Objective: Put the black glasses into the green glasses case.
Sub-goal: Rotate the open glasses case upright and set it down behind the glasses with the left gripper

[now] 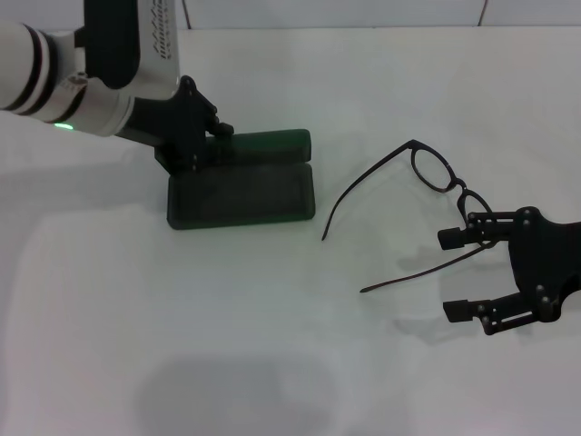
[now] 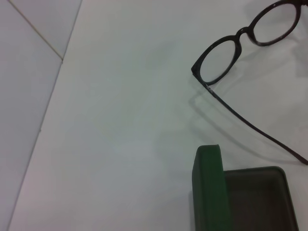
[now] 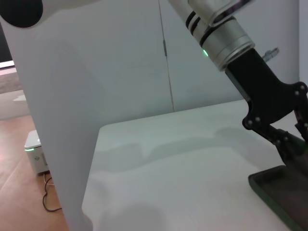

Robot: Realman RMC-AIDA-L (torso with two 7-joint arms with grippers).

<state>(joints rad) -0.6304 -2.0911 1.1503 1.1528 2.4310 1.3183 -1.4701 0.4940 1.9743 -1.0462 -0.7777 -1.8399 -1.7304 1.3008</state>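
The green glasses case (image 1: 241,194) lies open at the table's middle left, its lid standing upright along the far side. My left gripper (image 1: 212,142) sits at the lid's left end and looks shut on it. The left wrist view shows the case (image 2: 210,188) with its grey lining, and the black glasses (image 2: 239,34) beyond it. The black glasses (image 1: 461,189) lie unfolded on the table to the right. My right gripper (image 1: 456,274) is open at their near right end, one finger by a lens, with a temple arm running between the fingers.
The white table (image 1: 272,363) spreads in front of the case and glasses. The right wrist view shows the left arm's gripper (image 3: 288,144) over the case (image 3: 279,192), a white wall and a small white device (image 3: 36,153) on the floor.
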